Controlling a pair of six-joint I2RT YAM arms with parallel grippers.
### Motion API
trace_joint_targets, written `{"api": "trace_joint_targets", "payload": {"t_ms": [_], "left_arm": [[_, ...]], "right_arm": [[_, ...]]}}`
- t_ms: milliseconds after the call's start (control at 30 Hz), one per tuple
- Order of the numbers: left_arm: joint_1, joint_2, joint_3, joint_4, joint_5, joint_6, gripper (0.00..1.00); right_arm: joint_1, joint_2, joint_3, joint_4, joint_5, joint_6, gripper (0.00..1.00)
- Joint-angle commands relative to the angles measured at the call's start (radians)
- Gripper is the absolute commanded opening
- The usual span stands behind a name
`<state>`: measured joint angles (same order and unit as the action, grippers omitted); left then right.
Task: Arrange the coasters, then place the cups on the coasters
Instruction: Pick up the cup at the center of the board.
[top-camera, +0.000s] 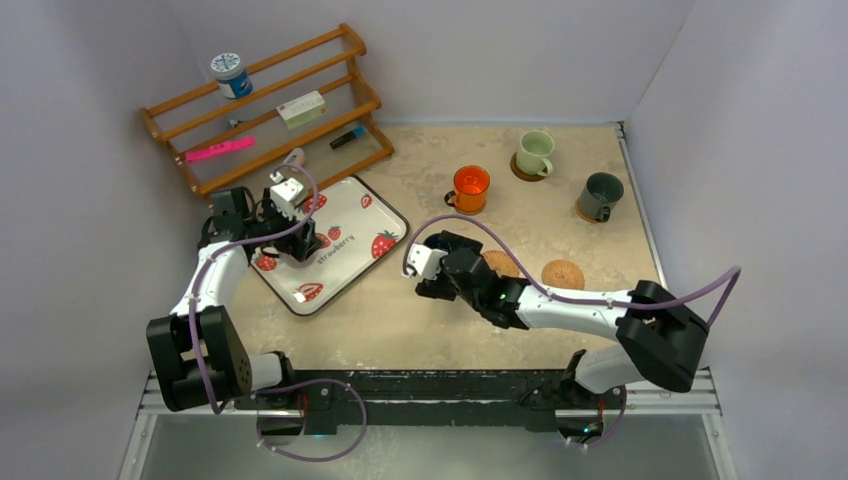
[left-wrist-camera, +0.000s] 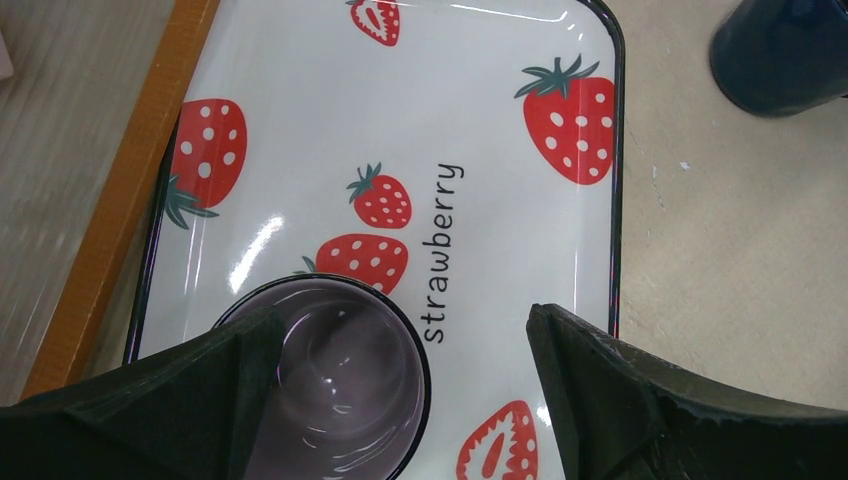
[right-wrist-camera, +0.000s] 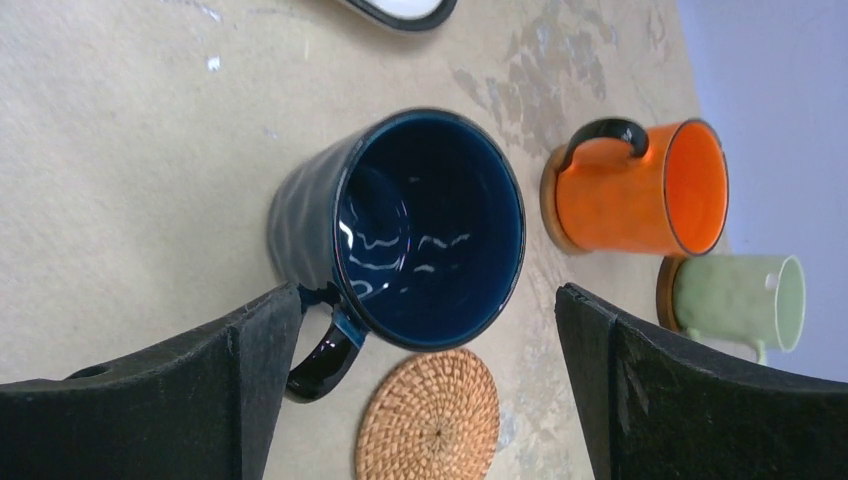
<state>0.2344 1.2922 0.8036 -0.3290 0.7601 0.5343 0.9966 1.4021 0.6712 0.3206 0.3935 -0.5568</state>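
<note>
A translucent purple-grey cup stands on the white strawberry tray. My left gripper hangs open over it, its left finger above the cup's rim. The dark blue cup stands on the bare table, with my open right gripper just above and to the right of it. A wicker coaster lies beside that cup. The orange cup, pale green cup and dark grey-green cup each sit on a brown coaster. Another coaster lies free on the table.
A wooden rack stands at the back left with a blue-and-white jar and small items on it. The tray lies just in front of it. White walls close in the table on three sides.
</note>
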Motion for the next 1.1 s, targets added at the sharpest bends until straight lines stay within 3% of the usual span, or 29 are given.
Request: {"api": "trace_joint_targets", "payload": {"t_ms": [0, 333, 600, 1067], "left_arm": [[0.004, 0.006, -0.003, 0.023, 0.047, 0.004, 1.0], [0.003, 0.012, -0.002, 0.015, 0.057, 0.006, 1.0], [0.003, 0.005, 0.0, 0.003, 0.058, 0.009, 1.0], [0.003, 0.011, -0.005, 0.056, 0.036, -0.053, 1.0]], "right_arm": [[-0.041, -0.045, -0.016, -0.046, -0.031, 0.032, 0.99], [-0.177, -0.112, -0.006, -0.155, -0.305, 0.13, 0.99], [-0.296, -0.117, -0.018, -0.14, -0.503, 0.173, 0.87], [-0.334, -0.04, -0.015, -0.074, -0.563, 0.237, 0.75]]}}
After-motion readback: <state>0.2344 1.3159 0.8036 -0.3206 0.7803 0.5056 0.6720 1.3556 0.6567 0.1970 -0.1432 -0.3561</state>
